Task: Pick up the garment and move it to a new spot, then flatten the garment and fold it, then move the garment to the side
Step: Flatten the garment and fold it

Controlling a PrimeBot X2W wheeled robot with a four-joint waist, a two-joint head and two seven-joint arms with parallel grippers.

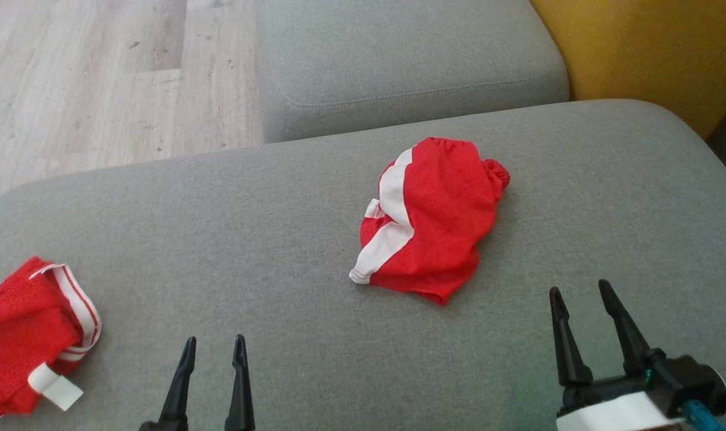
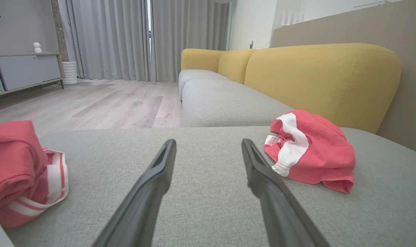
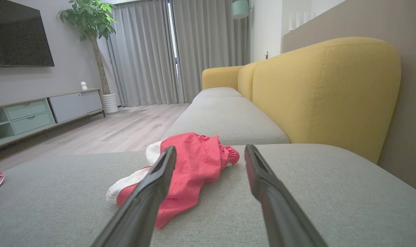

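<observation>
— Where's the crumpled red garment with the white stripe [image 1: 434, 221]?

— Bunched up in the middle of the grey woven sofa seat [image 1: 249, 239], ahead of the right gripper [image 1: 580, 287] and apart from it. That one and the left gripper [image 1: 214, 339] both stand spread, holding nothing.

— Easy to lift?

— Light, limp cloth, I'd say, so it'll sag. I'd pinch the white-striped near edge. Another red garment with white bands [image 1: 21, 335] lies far left. There's pale wood floor [image 1: 99, 78] beyond and a yellow backrest [image 3: 324, 92] on the right.

No text can be read. The garment [image 1: 440, 221] has plain white bands. The tag [image 1: 55, 387] on the other red cloth [image 1: 15, 335] looks blank.
</observation>
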